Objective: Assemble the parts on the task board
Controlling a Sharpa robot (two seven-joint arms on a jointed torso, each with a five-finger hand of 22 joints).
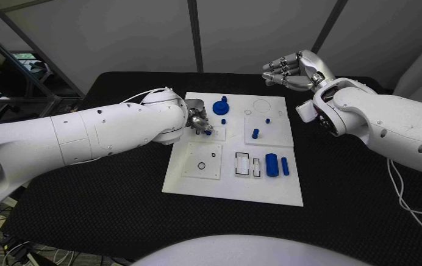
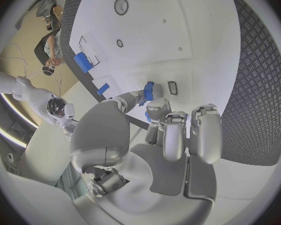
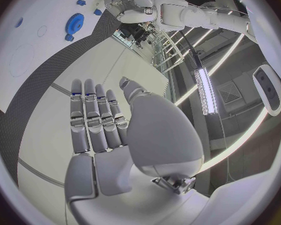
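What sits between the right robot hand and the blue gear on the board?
Nothing visible does. The right robot hand hangs empty beyond the task board's far right corner, and only bare white board lies between it and the blue gear. The left robot hand, holding a small blue part, sits nearer the robot.

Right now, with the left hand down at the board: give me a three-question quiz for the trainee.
1. True or false: the right hand holds a part.
2. Which hand's fingers pinch the small blue part? A) left hand B) right hand
3. Fill in: the blue gear rests on the white ___.

Key: 1 false; 2 A; 3 task board.
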